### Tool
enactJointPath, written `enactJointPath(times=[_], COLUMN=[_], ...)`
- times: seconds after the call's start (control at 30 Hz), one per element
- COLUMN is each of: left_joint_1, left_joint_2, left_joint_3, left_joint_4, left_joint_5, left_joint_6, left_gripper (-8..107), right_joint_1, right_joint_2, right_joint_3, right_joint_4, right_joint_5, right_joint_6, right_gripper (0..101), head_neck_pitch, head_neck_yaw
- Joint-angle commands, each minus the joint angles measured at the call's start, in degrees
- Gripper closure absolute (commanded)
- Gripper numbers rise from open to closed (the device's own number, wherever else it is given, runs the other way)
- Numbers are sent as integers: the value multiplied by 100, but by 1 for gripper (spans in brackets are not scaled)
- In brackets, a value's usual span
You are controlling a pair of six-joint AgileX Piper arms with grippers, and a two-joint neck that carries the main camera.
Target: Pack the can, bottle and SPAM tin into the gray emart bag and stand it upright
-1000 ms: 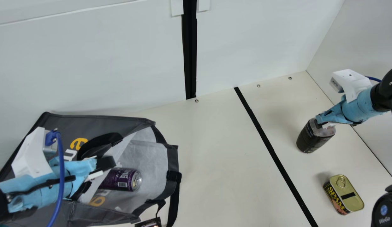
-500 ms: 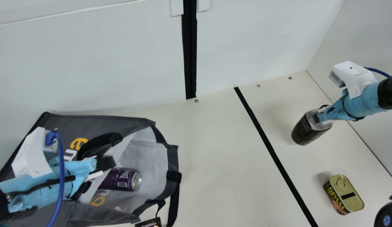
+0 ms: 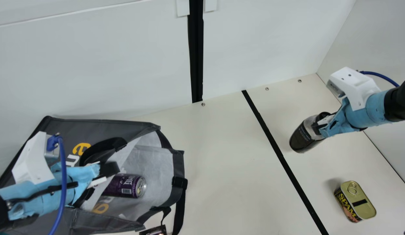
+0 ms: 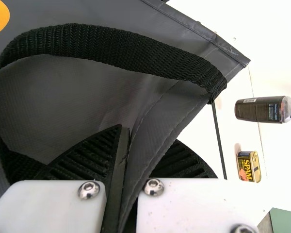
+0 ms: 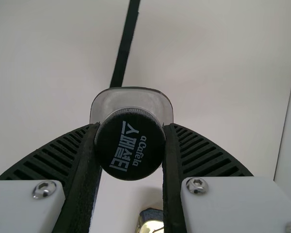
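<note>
My left gripper is at the mouth of the gray bag, which lies on its side with its opening facing right. In the left wrist view the gripper is shut on a fold of the bag's edge. The purple can lies inside the bag. Farther right, my right gripper is shut on the neck of the dark bottle, which leans. From the right wrist, the bottle's black cap sits between the gripper's fingers. The SPAM tin stands on the table nearer the front.
A black tape line crosses the cream table between bag and bottle. Walls stand behind and at the right. The bag's black strap hangs over its right edge, and a small dark item lies beside its front corner.
My right gripper has carried the bottle a short way left, toward the tape line, and the bottle leans more. My left gripper, the bag, the can and the tin have kept still.
</note>
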Motion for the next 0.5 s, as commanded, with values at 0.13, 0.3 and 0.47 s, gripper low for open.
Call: enactJointPath(times=[0.13,0.3,0.47], left_joint_1=[0,0,0], left_joint_2=[0,0,0], left_joint_3=[0,0,0], left_joint_4=[0,0,0], left_joint_5=[0,0,0], left_joint_6=[0,0,0], left_gripper=[107,107,107], right_joint_1=[163,334,499], right_joint_2=[-325,-607,-894], right_joint_3=[289,562,861], right_joint_4=[93,162,207], right_joint_5=[-7,-7,-7], right_joint_6=[-251,-436,-591], right_gripper=[101,101,101], head_neck_pitch=[-130,-130,-130], head_neck_yaw=[-14,-14,-14])
